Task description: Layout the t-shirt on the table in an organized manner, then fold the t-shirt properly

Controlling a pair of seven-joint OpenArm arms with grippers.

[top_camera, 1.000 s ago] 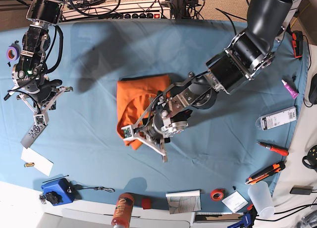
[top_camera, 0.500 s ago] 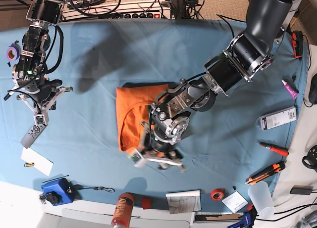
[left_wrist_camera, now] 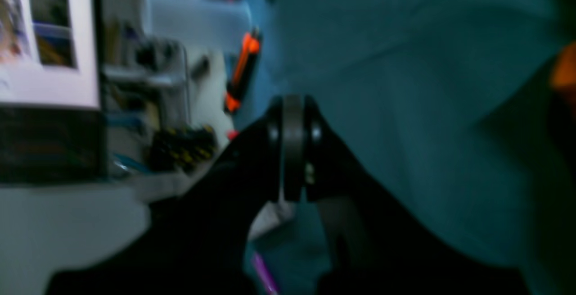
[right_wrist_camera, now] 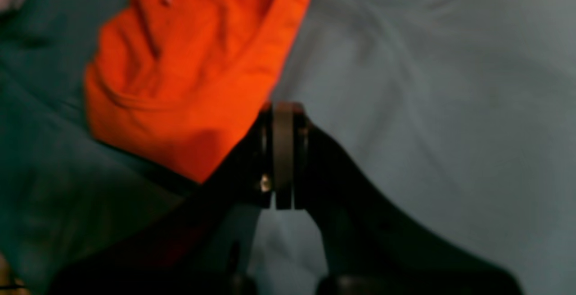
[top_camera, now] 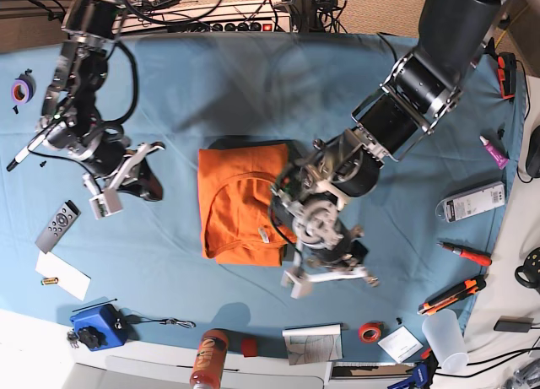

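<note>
The t-shirt [top_camera: 240, 205] is seen folded into a compact orange rectangle near the middle of the table [top_camera: 253, 77], its collar and small white label turned toward the table's near edge. No part of it is held. The left gripper [top_camera: 331, 278] is found just beside the shirt's lower corner, over bare teal cloth, with its jaws pressed together on nothing. The right gripper [top_camera: 108, 199] is placed apart from the shirt on the opposite side, likewise clenched and empty; in the right wrist view the shirt [right_wrist_camera: 193, 65] is seen just beyond the closed fingertips.
</note>
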